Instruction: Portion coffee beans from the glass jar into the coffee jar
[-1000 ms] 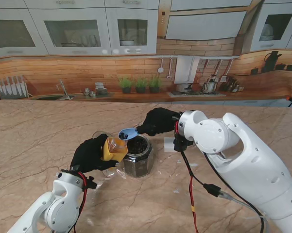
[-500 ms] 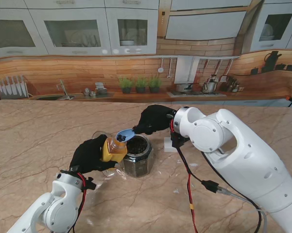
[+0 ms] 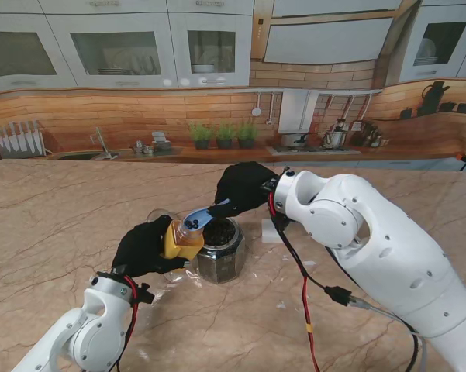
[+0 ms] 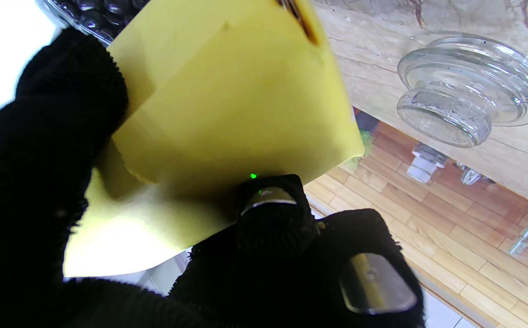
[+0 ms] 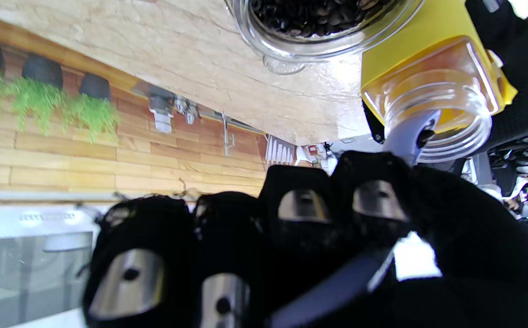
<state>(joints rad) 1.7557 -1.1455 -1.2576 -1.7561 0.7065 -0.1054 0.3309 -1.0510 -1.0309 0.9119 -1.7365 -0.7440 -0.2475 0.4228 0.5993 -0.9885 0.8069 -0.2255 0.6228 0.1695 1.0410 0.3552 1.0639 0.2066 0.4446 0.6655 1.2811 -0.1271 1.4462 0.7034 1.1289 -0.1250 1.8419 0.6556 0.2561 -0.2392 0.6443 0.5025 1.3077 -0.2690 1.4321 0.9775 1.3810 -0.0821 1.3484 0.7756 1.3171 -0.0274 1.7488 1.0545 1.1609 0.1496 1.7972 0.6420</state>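
yellow-labelled and tilted, the coffee jar (image 3: 184,239) sits in the grasp of our left robot hand (image 3: 146,246), black-gloved fingers (image 4: 54,150) wrapped around its body and its clear threaded mouth (image 5: 432,123) tipped toward the right. just to its right on the marble counter (image 3: 54,225) stands the glass jar (image 3: 219,249), upright, open, and filled nearly to the rim with dark coffee beans (image 5: 314,13); the two jars are touching or all but touching, and we cannot tell which. our right robot hand (image 3: 244,188) reaches in from the right, clenched around the handle of a blue spoon (image 3: 199,218). the spoon's bowl rests at the coffee jar's mouth, a few dark beans visible on it in the stand's view; from the right wrist the spoon tip (image 5: 411,134) shows inside the neck. a clear glass lid (image 4: 469,93) lies on the counter beyond the left robot hand, apart from both jars. a small white block (image 3: 270,231) sits on the counter to the right of the glass jar.
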